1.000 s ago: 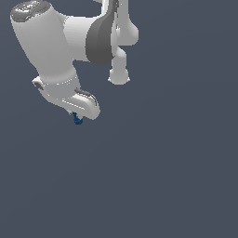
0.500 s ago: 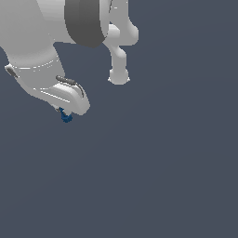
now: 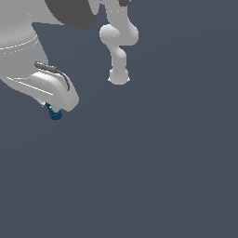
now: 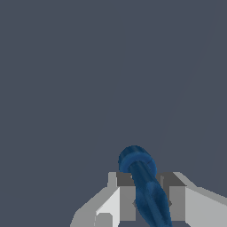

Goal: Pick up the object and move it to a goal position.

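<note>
Panda arm carrying a small blue object over plain grey ground.

The white arm [image 3: 42, 51] fills the exterior view from ten to twelve o'clock, its base link [image 3: 118, 76] standing at twelve o'clock of centre. At nine o'clock the jaws [image 3: 52, 110] point down, clenched on the dark blue object [image 3: 55, 114], which peeks out just beneath them. In the wrist view the object [image 4: 142, 179] is a slim rod with a rounded knob at its tip, pinched along its shaft between the two grey fingers [image 4: 126, 197]. It looks rigid, light and smooth, so it may swivel or slip; a hold around mid-shaft seems safest. No goal marker is visible.
</note>
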Motion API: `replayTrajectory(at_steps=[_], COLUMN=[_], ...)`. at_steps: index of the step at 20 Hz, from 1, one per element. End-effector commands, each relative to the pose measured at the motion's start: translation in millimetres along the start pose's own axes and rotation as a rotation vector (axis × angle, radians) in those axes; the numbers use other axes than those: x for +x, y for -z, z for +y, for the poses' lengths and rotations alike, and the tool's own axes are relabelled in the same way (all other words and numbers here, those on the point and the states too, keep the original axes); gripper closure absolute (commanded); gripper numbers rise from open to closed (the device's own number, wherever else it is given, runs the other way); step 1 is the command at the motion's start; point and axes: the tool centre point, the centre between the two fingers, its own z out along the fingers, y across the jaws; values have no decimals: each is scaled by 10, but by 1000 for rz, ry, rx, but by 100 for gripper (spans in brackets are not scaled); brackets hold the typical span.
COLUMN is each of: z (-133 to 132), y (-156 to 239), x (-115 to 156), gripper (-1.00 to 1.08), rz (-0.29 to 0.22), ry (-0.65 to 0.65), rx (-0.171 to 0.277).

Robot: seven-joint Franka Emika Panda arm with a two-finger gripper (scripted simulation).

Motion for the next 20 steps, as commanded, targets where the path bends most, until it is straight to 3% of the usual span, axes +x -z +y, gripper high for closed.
replayTrajectory(at_steps=[1,20], z=[3,11], y=[85,379], x=[54,264], gripper=[108,108], rz=[0,0], ry=[0,0], rx=[0,1])
